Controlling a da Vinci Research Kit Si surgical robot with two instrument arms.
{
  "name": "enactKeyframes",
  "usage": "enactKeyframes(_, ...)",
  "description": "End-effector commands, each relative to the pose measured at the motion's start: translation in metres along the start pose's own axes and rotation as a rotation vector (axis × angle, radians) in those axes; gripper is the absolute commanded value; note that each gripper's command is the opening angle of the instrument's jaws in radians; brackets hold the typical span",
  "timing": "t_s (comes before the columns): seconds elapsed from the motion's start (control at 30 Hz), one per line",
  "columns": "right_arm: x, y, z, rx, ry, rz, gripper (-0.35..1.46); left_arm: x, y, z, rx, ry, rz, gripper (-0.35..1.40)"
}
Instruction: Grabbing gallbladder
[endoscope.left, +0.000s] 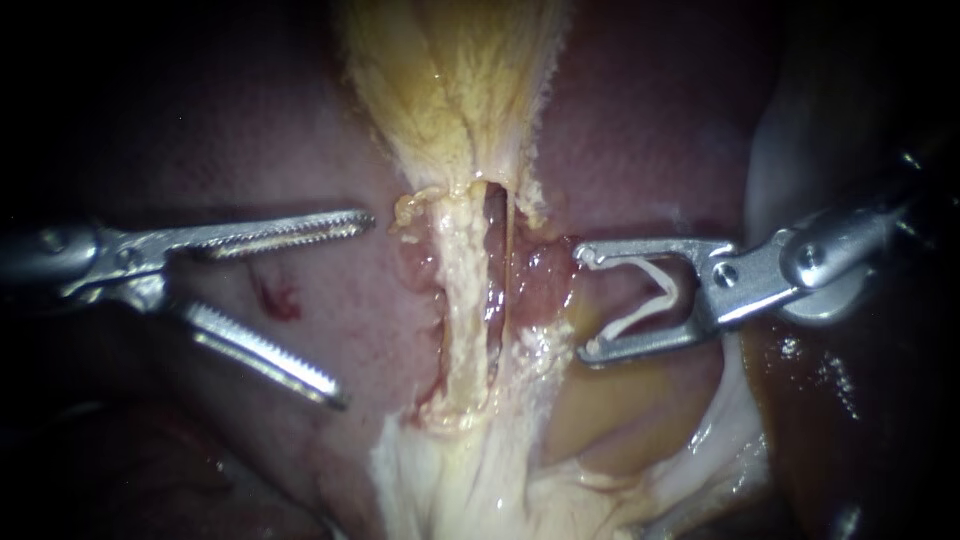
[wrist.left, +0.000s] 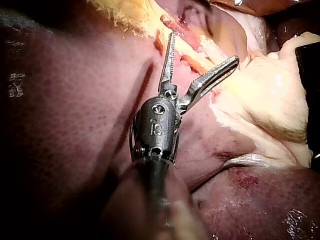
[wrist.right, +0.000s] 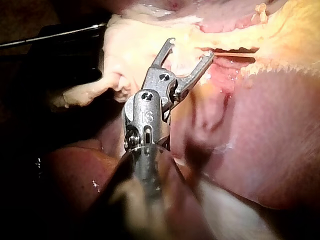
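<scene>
While the left tool is gaping wide, gripping nothing, the gallbladder ahead of it is lying ungrabbed. The right tool is holding a white clip between spread jaws.

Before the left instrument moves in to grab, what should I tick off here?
1. Left instrument open, holding nothing: ok.
2. Right instrument holding its white clip, apart from the left one: ok.
3. Path from the left instrument to the yellow tissue free: ok.
4. Red spot on the liver, bleeding or not: cannot tell.
5. Exact place to grab: cannot tell.
</scene>
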Motion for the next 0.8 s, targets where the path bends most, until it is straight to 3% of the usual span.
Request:
enactKeyframes(0.03,0.0000,0.0000,0.0000,0.001,0.001,0.000,0.50,0.0000,0.0000,0.0000,0.000,0.000,0.000,1.35)
enactKeyframes(0.3,0.0000,0.0000,0.0001,0.001,0.001,0.000,0.50,0.0000,0.0003,0.0003,-0.001,0.000,-0.001,1.35)
enactKeyframes(0.6,0.0001,0.0000,0.0001,0.000,0.001,0.000,0.50,0.0001,0.0024,0.0022,-0.011,0.001,-0.004,1.30)
enactKeyframes(0.8,0.0001,0.0000,0.0002,0.000,0.001,0.000,0.50,0.0005,0.0039,0.0028,-0.041,0.004,-0.019,1.26)
